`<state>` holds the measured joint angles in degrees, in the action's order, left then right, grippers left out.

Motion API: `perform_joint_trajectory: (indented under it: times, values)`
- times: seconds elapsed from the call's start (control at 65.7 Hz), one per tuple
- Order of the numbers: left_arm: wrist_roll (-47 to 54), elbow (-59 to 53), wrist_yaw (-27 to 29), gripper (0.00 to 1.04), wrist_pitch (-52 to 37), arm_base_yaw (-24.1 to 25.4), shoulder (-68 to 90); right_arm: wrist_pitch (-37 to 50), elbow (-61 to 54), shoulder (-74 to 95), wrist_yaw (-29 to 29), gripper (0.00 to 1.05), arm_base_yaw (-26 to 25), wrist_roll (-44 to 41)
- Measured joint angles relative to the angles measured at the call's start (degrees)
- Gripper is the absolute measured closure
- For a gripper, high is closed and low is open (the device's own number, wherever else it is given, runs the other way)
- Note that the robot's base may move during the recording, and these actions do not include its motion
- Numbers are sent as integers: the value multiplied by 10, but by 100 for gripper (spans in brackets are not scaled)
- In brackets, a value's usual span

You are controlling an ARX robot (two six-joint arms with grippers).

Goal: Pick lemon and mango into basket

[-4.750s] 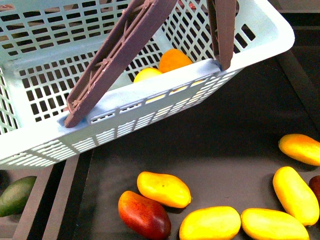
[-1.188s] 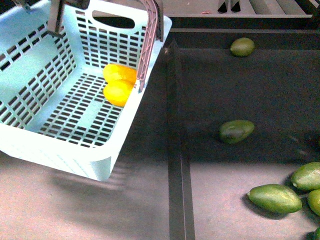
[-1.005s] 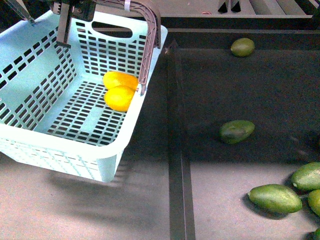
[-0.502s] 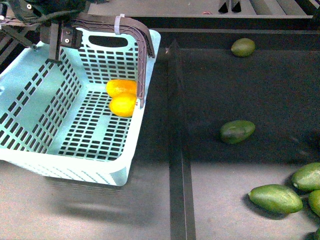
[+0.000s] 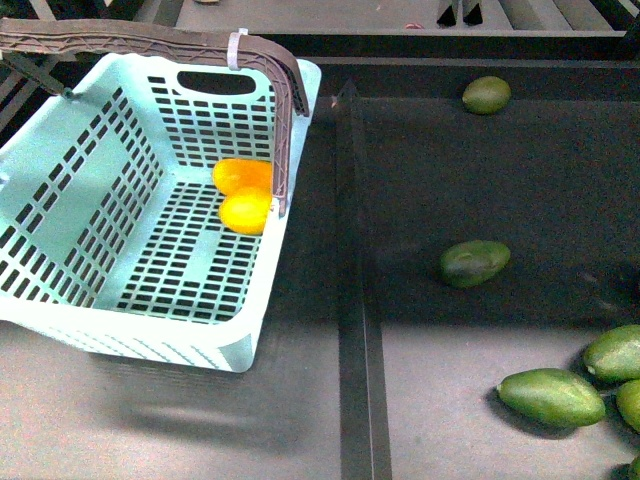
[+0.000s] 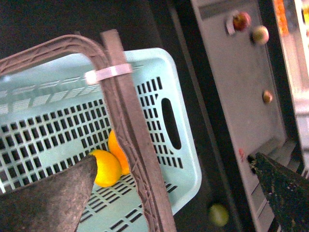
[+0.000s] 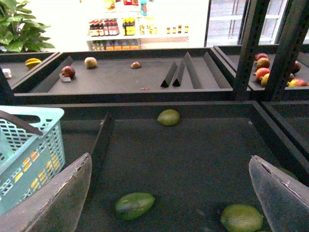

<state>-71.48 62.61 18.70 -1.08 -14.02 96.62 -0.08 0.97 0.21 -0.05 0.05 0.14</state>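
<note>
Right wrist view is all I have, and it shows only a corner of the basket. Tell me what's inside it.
Observer: Two fruits lie on the floor of the basket: the lemon and the mango.
Operator: Give me their position.
Observer: They touch each other, against the side wall at the foot of the handle.
Operator: Report the handle.
Observer: It stands raised over the basket, with a white zip tie near its bend.
Operator: Now the left gripper.
Observer: In the left wrist view the left gripper is above the basket with its jaws wide apart. The handle runs below the gap and is not clamped.
</note>
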Motion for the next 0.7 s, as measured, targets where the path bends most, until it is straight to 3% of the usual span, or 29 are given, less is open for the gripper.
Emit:
perform_joint_trajectory:
  times: [0.046,0.107,0.198,0.289,0.411,0.624,0.7]
  values:
    - [139,-72,-53,22,-165,8,-7,0,0,0,1,9,0,0]
    - [342,-185,-76,36,-369,20,-30,0,0,0,2,9,0,0]
    - [573,-282,-92,55,-514,39,-90,0,0,0,2,9,0,0]
    - [660,-343,-102,75,-541,57,-143,0,0,0,2,9,0,0]
    - [695,-419,-124,101,-546,71,-191,0,0,0,2,9,0,0]
    - [705,-515,-145,101,-532,98,-308,0,0,0,2,9,0,0]
    - [707,-546,-184,101,-505,133,-364,0,0,0,2,9,0,0]
